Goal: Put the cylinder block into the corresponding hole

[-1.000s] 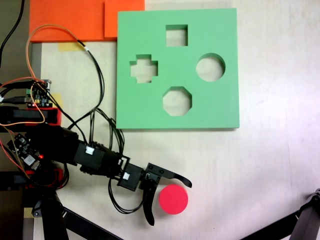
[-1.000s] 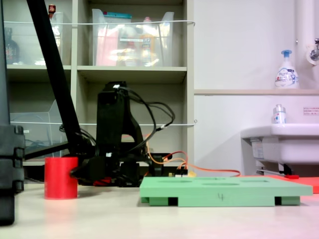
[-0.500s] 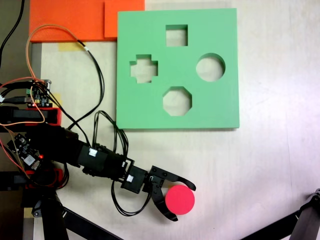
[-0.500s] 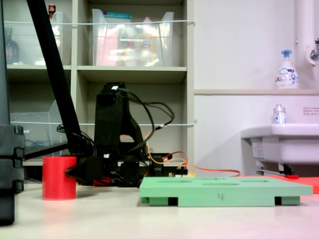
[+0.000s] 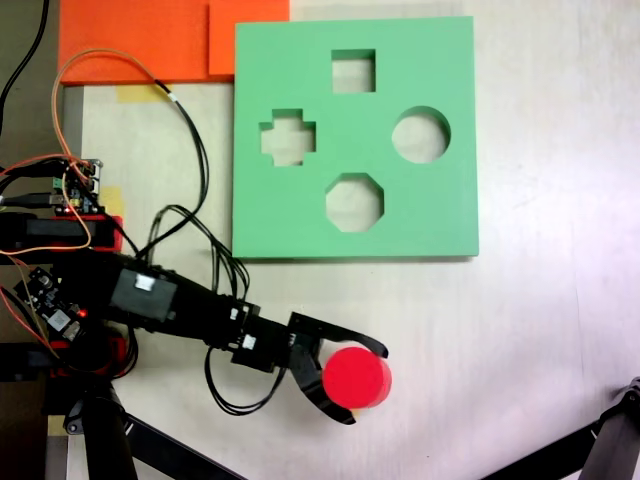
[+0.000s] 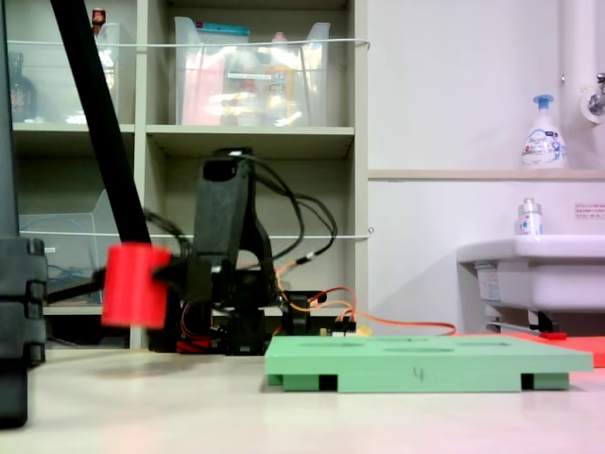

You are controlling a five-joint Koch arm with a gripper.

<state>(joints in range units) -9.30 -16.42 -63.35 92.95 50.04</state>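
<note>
- One black two-fingered claw (image 5: pixel 345 385) is clamped around the short bright red foam cylinder block (image 5: pixel 356 379), a curved finger on each side of it in the first exterior view
- In the second exterior view the cylinder block (image 6: pixel 133 285) is blurred and hangs clear above the pale tabletop (image 6: pixel 284 416), tilted a little, so I judge the lift to be under way
- The grip sits on the block's side wall, leaving its flat round top and its base free; that suits lowering it base-first into an opening
- Ahead of the claw and up the first exterior view lies the square green foam board (image 5: pixel 440 220), well apart from the block; its near edge runs across the path
- The circular cut-out (image 5: pixel 420 135) is the matching hole, on the far side of the octagonal cut-out (image 5: pixel 354 202) from the claw; the cross-shaped cut-out (image 5: pixel 287 137) and the square cut-out (image 5: pixel 353 70) are farther off
- Bare tabletop (image 5: pixel 540 330) lies between claw and board, open for travel
- The board stands proud of the table in the second exterior view, so the block must ride higher than its green edge (image 6: pixel 425 364)
- Loose black cables (image 5: pixel 195 230) trail behind the claw, near the board's corner
</note>
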